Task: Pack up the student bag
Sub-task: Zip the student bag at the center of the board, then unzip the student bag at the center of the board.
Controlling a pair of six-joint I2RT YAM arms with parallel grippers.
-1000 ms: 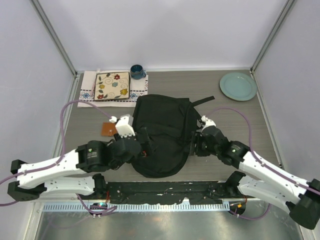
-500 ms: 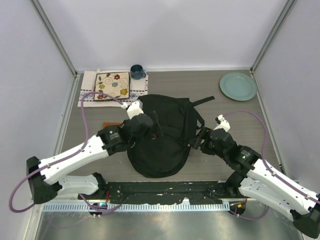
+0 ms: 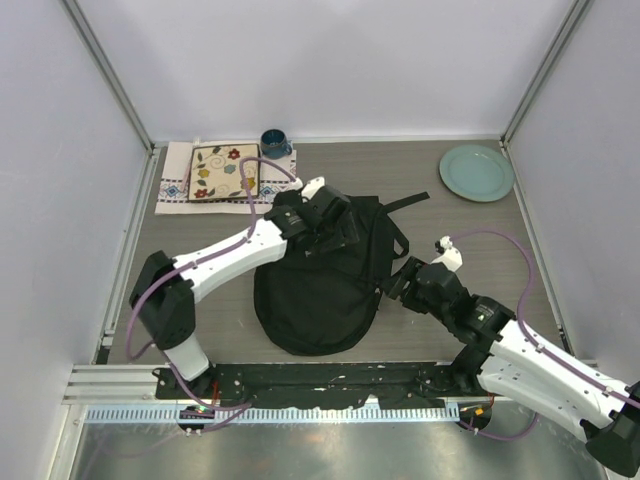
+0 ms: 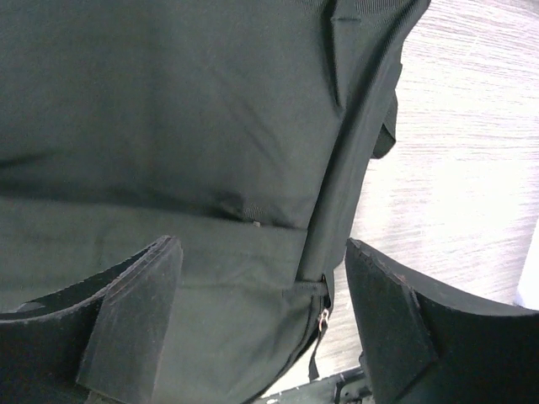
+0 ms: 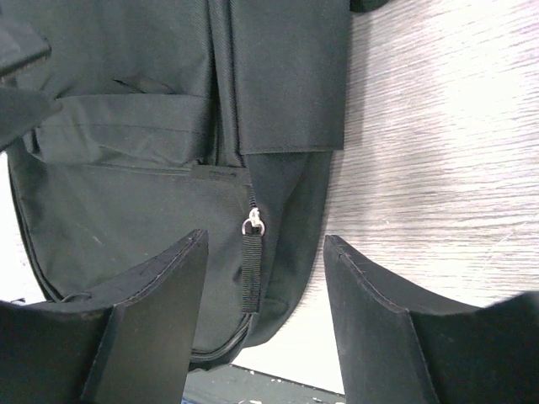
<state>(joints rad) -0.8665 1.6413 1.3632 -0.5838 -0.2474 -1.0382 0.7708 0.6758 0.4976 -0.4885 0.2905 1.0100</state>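
The student bag [image 3: 315,300] is a large black backpack lying flat mid-table, with straps trailing off its upper right. My left gripper [image 3: 338,228] hovers open over the bag's upper part. In the left wrist view its jaws [image 4: 261,244] stand wide above the black fabric [image 4: 168,126], with a small zip pull [image 4: 322,320] between them. My right gripper [image 3: 398,285] is open at the bag's right edge. In the right wrist view its jaws [image 5: 265,238] straddle a zip pull with a webbing tab [image 5: 251,261] on the bag [image 5: 126,185] without touching it.
A teal plate [image 3: 476,172] sits at the back right. A floral square dish [image 3: 224,172] lies on a patterned cloth [image 3: 176,182] at the back left, with a blue mug [image 3: 275,143] behind it. Bare wooden table [image 5: 438,126] lies to the right of the bag.
My left arm swung from the bag's left side up and across to its upper part, its jaws narrowing slightly. My right gripper drew back a little to the bag's right edge.
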